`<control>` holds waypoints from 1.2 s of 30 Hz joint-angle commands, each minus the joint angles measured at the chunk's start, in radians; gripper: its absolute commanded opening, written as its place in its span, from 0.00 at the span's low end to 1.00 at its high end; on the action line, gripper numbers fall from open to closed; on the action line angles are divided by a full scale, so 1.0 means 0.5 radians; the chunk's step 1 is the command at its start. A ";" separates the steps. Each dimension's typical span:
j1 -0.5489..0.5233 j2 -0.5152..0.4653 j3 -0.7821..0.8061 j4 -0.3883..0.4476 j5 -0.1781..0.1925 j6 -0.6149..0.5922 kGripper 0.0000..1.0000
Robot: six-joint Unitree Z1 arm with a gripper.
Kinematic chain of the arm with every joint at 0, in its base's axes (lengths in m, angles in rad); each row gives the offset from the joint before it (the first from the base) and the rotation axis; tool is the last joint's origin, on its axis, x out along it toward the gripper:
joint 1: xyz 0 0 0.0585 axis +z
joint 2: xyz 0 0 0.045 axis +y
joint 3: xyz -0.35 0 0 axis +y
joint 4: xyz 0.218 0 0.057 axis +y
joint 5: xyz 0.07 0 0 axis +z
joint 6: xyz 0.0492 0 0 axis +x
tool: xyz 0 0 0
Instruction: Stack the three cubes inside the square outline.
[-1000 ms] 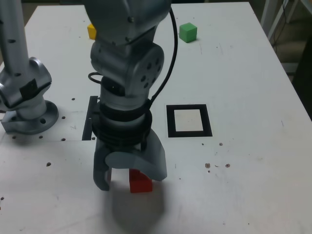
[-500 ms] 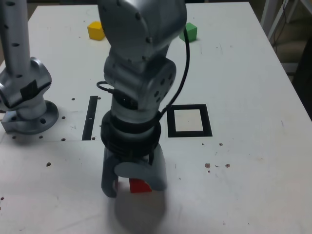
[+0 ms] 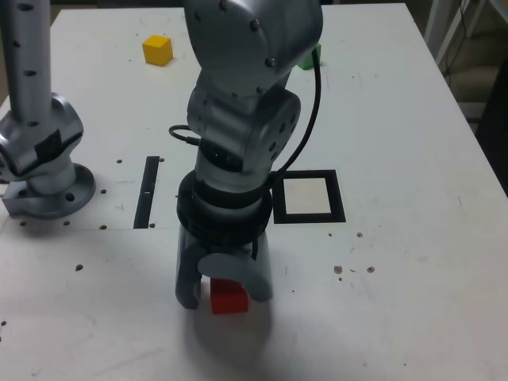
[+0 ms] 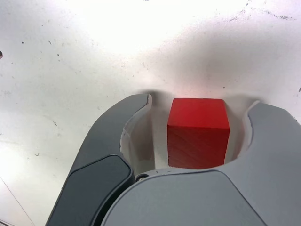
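Note:
The red cube rests on the white table near its front edge, between the fingers of my gripper. In the wrist view the red cube stands between the two grey jaws of the gripper, with a narrow gap on each side, so the gripper is open around it. At the back on the exterior view's left lies the yellow cube. Only a sliver of the green cube shows behind the arm. The square outline lies behind the gripper, toward the exterior view's right, with nothing in it.
The arm's grey base stands at the exterior view's left. A thin black strip lies flat between the base and the gripper. The table's edge runs along the exterior view's right. Small dark specks dot the surface.
The arm has shifted toward the exterior view's right and now hides most of the green cube. The jaws have narrowed around the red cube, which has stayed in place.

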 commanded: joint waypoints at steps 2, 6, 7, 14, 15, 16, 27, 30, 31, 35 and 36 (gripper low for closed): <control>0.005 -0.012 -0.002 0.010 -0.010 0.007 0.63; 0.005 -0.004 -0.007 0.010 -0.029 0.017 0.59; 0.005 -0.002 -0.008 0.009 -0.032 0.019 0.58; 0.005 0.009 -0.010 -0.016 -0.035 0.022 0.52; 0.005 0.011 -0.010 -0.020 -0.036 0.022 0.51; 0.005 0.013 -0.010 -0.024 -0.036 0.022 0.50; 0.005 0.003 0.010 -0.082 -0.042 0.039 0.33; 0.005 -0.008 0.010 -0.054 -0.020 0.039 0.30; 0.006 -0.010 0.007 -0.042 -0.011 0.039 0.30; 0.026 -0.016 -0.036 0.040 0.027 0.051 0.30; 0.036 -0.017 -0.063 0.077 0.038 0.060 0.30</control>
